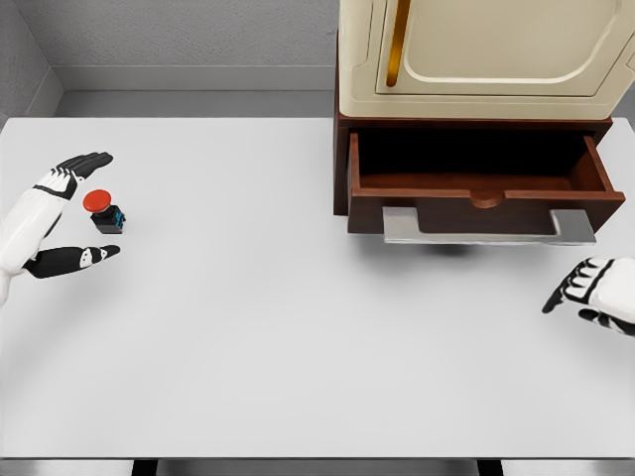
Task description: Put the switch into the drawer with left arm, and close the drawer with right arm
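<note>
Head view: left hand (pixel 58 216) spread wide around the switch (pixel 103 211), not yet gripping. Switch upright on the table (pixel 248 327), red button up, far from the drawer (pixel 483 190). Drawer open, empty; both steps left. Right hand (pixel 593 295) loosely curled, holding nothing.

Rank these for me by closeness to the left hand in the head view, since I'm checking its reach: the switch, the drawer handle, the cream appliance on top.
1. switch: between the open fingers of the left hand, on the table's left.
2. drawer handle: grey bar, right of centre.
3. cream appliance: upper right, above the open drawer.
</note>
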### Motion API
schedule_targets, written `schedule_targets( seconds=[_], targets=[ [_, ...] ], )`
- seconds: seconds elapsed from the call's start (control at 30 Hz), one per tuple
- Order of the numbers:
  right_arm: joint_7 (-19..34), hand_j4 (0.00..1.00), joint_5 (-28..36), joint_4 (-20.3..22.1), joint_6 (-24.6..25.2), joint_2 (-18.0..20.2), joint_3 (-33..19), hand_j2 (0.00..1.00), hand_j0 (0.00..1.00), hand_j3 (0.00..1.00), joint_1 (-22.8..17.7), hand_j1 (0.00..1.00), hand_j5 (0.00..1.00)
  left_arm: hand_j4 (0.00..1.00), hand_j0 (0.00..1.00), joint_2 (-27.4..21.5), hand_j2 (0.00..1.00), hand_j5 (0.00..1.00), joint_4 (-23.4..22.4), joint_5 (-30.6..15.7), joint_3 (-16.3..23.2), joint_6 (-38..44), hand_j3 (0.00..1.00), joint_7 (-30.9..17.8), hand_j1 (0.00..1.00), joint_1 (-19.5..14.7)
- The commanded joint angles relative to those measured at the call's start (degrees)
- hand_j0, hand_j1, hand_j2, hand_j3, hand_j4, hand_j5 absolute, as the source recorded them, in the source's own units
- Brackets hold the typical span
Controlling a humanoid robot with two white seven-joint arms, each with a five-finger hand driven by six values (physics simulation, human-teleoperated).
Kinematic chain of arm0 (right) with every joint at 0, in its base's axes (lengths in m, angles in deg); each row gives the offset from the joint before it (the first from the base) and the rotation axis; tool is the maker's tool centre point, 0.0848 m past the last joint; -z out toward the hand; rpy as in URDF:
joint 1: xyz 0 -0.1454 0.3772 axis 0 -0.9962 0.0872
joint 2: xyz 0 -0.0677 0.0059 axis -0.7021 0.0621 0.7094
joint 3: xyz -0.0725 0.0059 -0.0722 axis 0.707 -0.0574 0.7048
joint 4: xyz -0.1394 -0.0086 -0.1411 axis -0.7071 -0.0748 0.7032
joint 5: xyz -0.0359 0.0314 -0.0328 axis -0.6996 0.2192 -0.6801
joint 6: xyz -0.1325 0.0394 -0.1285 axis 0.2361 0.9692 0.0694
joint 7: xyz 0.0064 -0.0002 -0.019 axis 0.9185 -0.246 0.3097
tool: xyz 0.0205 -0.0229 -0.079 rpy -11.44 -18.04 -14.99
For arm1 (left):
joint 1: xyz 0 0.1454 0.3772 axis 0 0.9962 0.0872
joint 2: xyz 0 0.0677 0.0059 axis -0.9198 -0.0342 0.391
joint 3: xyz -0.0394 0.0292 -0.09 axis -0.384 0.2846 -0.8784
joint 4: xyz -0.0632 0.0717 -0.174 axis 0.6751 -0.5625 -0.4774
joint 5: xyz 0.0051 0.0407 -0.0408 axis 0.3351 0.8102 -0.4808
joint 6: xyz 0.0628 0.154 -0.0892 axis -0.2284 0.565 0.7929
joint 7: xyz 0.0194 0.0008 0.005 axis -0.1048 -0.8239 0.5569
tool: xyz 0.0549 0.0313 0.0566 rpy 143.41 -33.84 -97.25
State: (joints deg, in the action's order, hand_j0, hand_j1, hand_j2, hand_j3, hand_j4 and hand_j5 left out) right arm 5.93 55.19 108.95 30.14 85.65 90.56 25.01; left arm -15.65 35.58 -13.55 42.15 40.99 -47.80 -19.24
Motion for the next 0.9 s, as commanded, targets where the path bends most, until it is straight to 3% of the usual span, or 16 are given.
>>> schedule_targets(
  seconds=[0.0, 0.17, 0.2, 0.27, 0.4, 0.47, 0.57, 0.63, 0.7, 0.77, 0.87],
  targets=[
    [-0.15, 0.60, -0.79, 0.73, -0.03, 0.09, 0.02, 0.60, 0.60, 0.60, 0.00, 0.60, 0.60, 1.00, 1.00, 0.00, 1.00, 1.00, 0.00, -0.52, 0.03, 0.06, 1.00, 0.03, 1.00, 0.00],
    [-0.06, 0.60, -0.79, 0.90, -0.03, -0.09, -0.07, 0.60, 0.60, 0.60, -0.09, 0.60, 0.60, 1.00, 1.00, 0.35, 1.00, 1.00, 0.26, -1.83, 0.38, 0.06, 1.00, 0.99, 1.00, 0.00],
    [-0.06, 0.60, -0.79, 1.08, -0.03, -0.09, -0.07, 0.60, 0.60, 0.60, -0.09, 0.60, 0.60, 1.00, 1.00, 0.18, 1.00, 1.00, 0.26, -5.43, 2.48, 0.06, 1.00, 0.99, 1.00, 0.09],
    [-0.15, 0.60, -0.61, 1.08, -0.03, -0.09, -0.07, 0.60, 0.60, 0.60, -0.09, 0.60, 0.60, 1.00, 1.00, -0.61, 1.00, 1.00, -0.35, -10.10, 6.62, 0.06, 1.00, 0.91, 1.00, -2.55],
    [-0.15, 0.60, -0.26, 1.25, -0.03, -0.17, -0.16, 0.60, 0.60, 0.60, -0.09, 0.60, 0.60, 1.00, 1.00, -0.97, 1.00, 1.00, -5.36, -12.29, 11.98, 0.06, 1.00, 0.20, 1.00, -8.70],
    [-0.15, 0.60, -0.26, 1.17, -0.03, -0.17, -0.16, 0.60, 0.60, 0.60, -0.09, 0.60, 0.60, 1.00, 1.00, -2.72, 1.00, 1.00, -9.84, -15.55, 15.32, 0.06, 1.00, -3.66, 1.00, -12.21],
    [-0.24, 0.60, -0.44, 0.99, -0.03, -0.09, -0.07, 0.60, 0.60, 0.60, -0.26, 0.60, 0.60, 1.00, 1.00, -2.02, 1.00, 1.00, -15.29, -18.88, 15.32, 0.06, 1.00, -8.94, 1.00, -15.12],
    [-0.24, 0.60, -0.17, 1.17, -0.03, 0.79, -0.16, 0.60, 0.60, 0.60, -0.26, 0.60, 0.60, 1.00, 1.00, -2.02, 1.00, 1.00, -18.89, -22.84, 15.32, 4.46, 1.00, -11.31, 1.00, -16.43],
    [-0.15, 0.60, -0.17, 1.25, -0.03, 0.79, -0.42, 0.60, 0.60, 0.60, -0.26, 0.60, 0.60, 1.00, 1.00, -2.11, 1.00, 1.00, -22.59, -23.63, 15.15, 6.84, 1.00, -11.93, 1.00, -18.54],
    [-0.15, 0.60, -0.44, 1.17, -0.03, 0.79, -0.42, 0.60, 0.60, 0.60, -0.26, 0.60, 0.60, 1.00, 1.00, -2.72, 1.00, 1.00, -23.73, -27.32, 15.15, 6.84, 1.00, -12.36, 1.00, -19.07],
    [-0.06, 0.61, -0.44, 1.25, -0.03, 0.79, -0.42, 0.61, 0.61, 0.61, -0.26, 0.61, 0.61, 1.00, 1.00, -2.99, 1.00, 1.00, -25.49, -28.73, 14.71, 6.84, 1.00, -12.72, 1.00, -19.77]
  ],
)
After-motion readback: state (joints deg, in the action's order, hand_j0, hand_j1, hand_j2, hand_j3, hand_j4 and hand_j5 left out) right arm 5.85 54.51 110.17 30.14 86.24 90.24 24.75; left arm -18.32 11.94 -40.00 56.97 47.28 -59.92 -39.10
